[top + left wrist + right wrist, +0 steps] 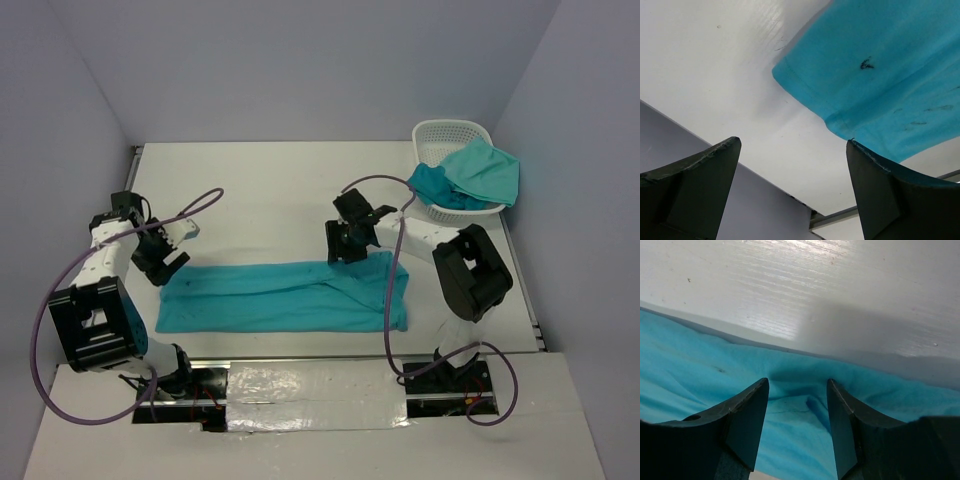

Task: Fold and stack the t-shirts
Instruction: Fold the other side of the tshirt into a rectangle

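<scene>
From above, a long, folded teal cloth t-shirt (285, 297) lies flat along the near edge of the white tabletop (260, 190), stretched left to right between the two arms. The left tool (163, 262) hangs by the shirt's far left corner. The right tool (345, 245) hangs over its far edge, right of the middle. In the far right corner stands a white plastic lattice basket (450, 130), with a greener turquoise t-shirt (485, 170) and a bluer teal t-shirt (432, 182) draped over its rim.

At the left wrist, the left tool (792, 145) gapes wide with nothing between its fingers. A corner of the folded t-shirt (880, 75) lies flat on the tabletop (715, 65) beyond them.

At the right wrist, the right tool (797, 382) stands partly open and grips nothing. The folded t-shirt (700, 375) lies beneath it, a small pucker showing between the fingers, and the bare tabletop (815, 285) lies past the shirt's edge.
</scene>
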Controlling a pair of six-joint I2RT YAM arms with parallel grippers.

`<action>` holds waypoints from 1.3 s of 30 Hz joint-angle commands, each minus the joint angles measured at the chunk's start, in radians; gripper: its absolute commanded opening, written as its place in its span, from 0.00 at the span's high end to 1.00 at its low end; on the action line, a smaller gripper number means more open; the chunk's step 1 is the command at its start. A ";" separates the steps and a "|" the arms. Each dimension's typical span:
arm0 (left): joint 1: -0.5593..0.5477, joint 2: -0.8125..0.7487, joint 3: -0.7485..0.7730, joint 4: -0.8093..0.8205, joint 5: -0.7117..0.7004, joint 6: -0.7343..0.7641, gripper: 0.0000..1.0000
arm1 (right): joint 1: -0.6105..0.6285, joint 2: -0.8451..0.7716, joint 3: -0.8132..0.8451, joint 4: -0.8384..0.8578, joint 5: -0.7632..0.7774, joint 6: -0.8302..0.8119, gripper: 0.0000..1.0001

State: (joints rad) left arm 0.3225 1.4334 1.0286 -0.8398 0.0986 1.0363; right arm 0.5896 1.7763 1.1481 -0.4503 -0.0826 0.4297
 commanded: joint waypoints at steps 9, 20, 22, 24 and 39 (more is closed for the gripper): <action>0.004 -0.005 -0.025 0.033 0.009 -0.062 0.01 | 0.055 -0.061 -0.034 -0.007 0.018 0.058 0.47; 0.006 0.007 -0.013 0.022 0.016 -0.064 0.01 | 0.078 -0.070 -0.034 -0.070 0.080 0.069 1.00; 0.006 0.010 -0.015 0.025 0.016 -0.065 0.01 | 0.085 -0.100 -0.053 -0.080 0.060 0.070 1.00; 0.004 0.015 -0.012 0.027 0.019 -0.070 0.01 | 0.102 -0.132 -0.060 -0.111 0.052 0.069 1.00; 0.006 0.032 -0.016 0.036 0.020 -0.078 0.01 | 0.323 -0.163 -0.140 -0.195 -0.066 0.070 1.00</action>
State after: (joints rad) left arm 0.3233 1.4658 1.0058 -0.8062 0.0952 0.9642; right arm 0.8959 1.6119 1.0008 -0.6220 -0.1184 0.5072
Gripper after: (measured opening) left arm 0.994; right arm 0.010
